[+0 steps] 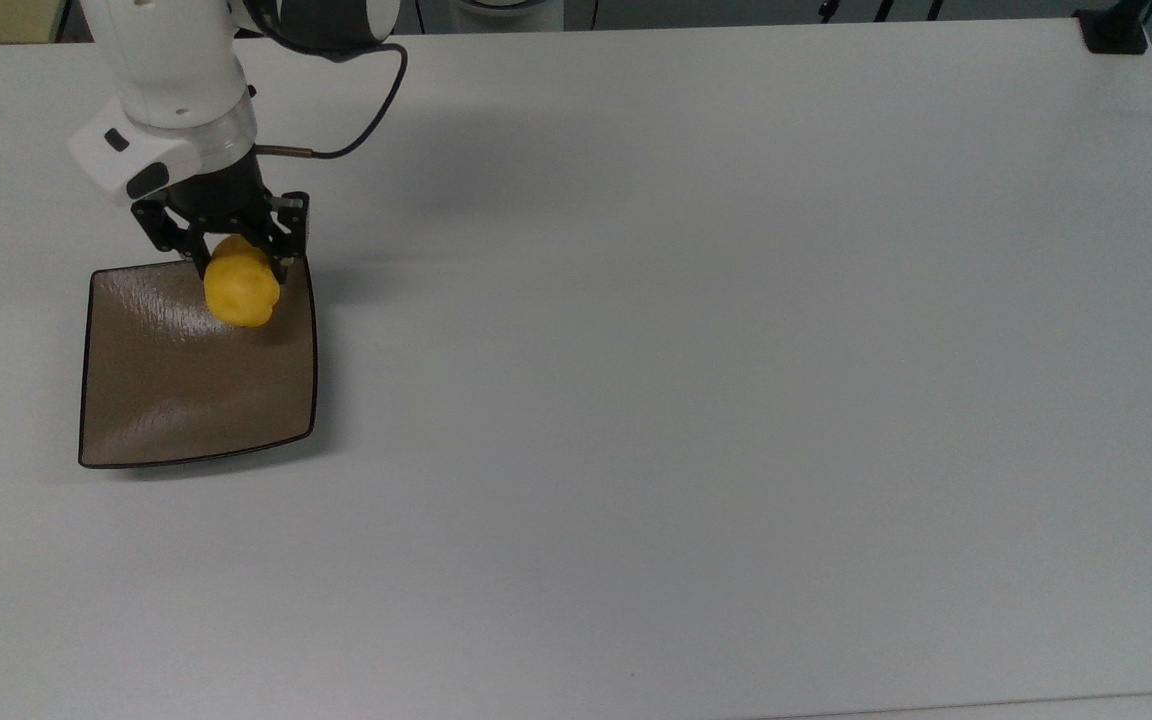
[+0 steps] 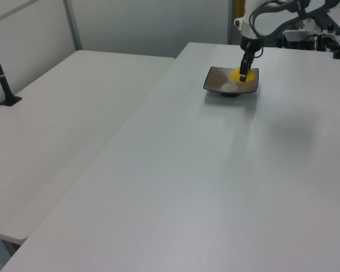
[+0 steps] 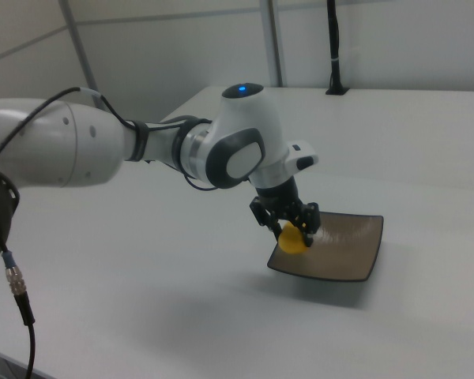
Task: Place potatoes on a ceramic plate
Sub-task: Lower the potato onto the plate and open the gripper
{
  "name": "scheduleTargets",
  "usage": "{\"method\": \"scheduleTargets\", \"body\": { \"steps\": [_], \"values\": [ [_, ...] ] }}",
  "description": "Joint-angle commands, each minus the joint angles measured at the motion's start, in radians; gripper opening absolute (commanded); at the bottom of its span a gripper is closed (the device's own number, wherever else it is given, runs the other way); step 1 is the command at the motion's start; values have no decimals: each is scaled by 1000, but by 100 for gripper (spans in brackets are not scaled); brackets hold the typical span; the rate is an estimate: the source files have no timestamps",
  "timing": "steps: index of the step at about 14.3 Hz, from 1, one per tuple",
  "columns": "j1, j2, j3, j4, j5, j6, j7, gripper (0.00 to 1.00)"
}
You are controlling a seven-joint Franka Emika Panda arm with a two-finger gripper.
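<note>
A small bright-yellow potato (image 1: 241, 286) hangs in my gripper (image 1: 236, 262), whose black fingers are shut on its upper part. It is held over the upper right corner of the square brown ceramic plate (image 1: 176, 390) in the top view, above the surface. In the right view the potato (image 3: 292, 238) sits just inside the plate's (image 3: 344, 249) near left edge, under the gripper (image 3: 294, 228). In the left view the potato (image 2: 237, 74) shows yellow over the plate (image 2: 221, 79), beside the dark gripper (image 2: 243, 73).
The plate lies near the top view's left on a wide white table (image 1: 696, 380). A second white table (image 2: 62, 130) stands to the left view's left, with a black post (image 2: 3, 79) on it. A black cable (image 1: 366, 110) runs from the wrist.
</note>
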Motion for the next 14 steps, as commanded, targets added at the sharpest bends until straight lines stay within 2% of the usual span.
{"method": "scheduleTargets", "body": {
  "steps": [1, 6, 10, 14],
  "values": [
    [1, 27, -4, 25, 6, 37, -3, 100],
    [1, 24, -2, 26, 9, 37, 46, 100],
    [1, -5, 4, 27, 10, 14, 136, 100],
    [9, -85, 42, 23, 10, -217, 178, 100]
  ]
}}
